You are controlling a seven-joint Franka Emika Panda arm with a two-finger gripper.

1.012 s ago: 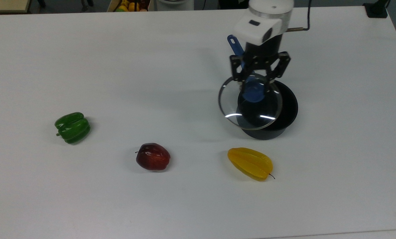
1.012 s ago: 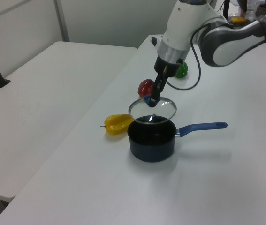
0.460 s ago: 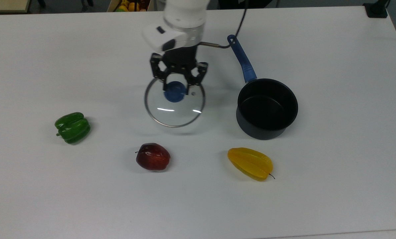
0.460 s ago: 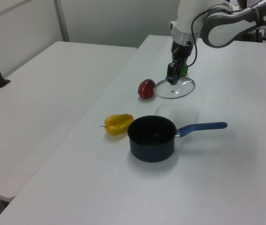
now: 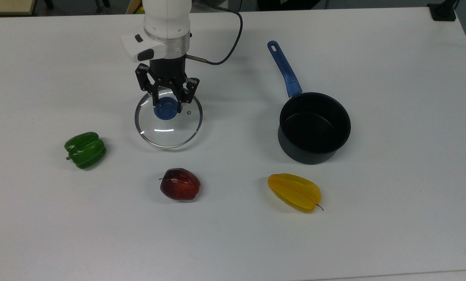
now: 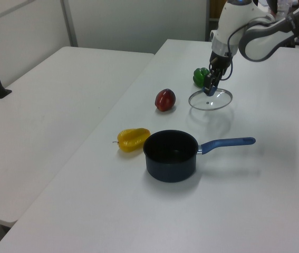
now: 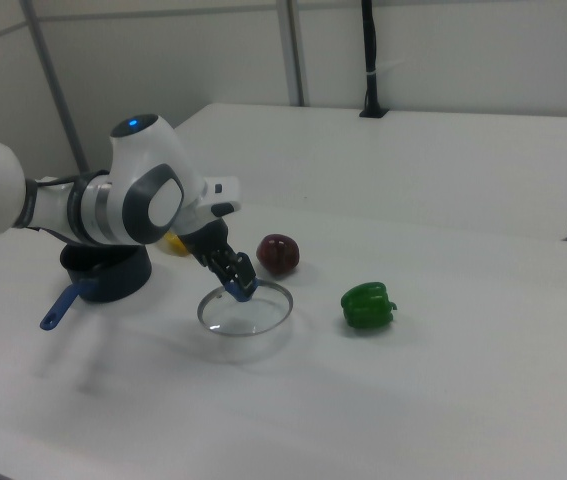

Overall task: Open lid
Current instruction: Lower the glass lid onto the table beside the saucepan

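Observation:
The lid (image 5: 170, 130) is a clear glass disc with a metal rim and a blue knob (image 5: 165, 109). It sits level and low at the table, left of centre in the top view; whether it touches the table I cannot tell. My gripper (image 5: 166, 104) slants down over it, shut on the knob with a finger on each side. The left view shows the gripper (image 6: 210, 89) on the lid (image 6: 212, 101) far behind the saucepan. The dark saucepan (image 5: 314, 127) with its long blue handle (image 5: 284, 70) stands uncovered well to the top view's right.
A green pepper (image 5: 85, 150) lies to the top view's left of the lid, a red apple (image 5: 180, 184) just in front of it, and a yellow starfruit (image 5: 294, 192) in front of the saucepan. The white table (image 5: 393, 97) extends wide around them.
The gripper carried the lid off the saucepan and far to the top view's left, then lowered it toward the table. The saucepan stayed put and now stands uncovered.

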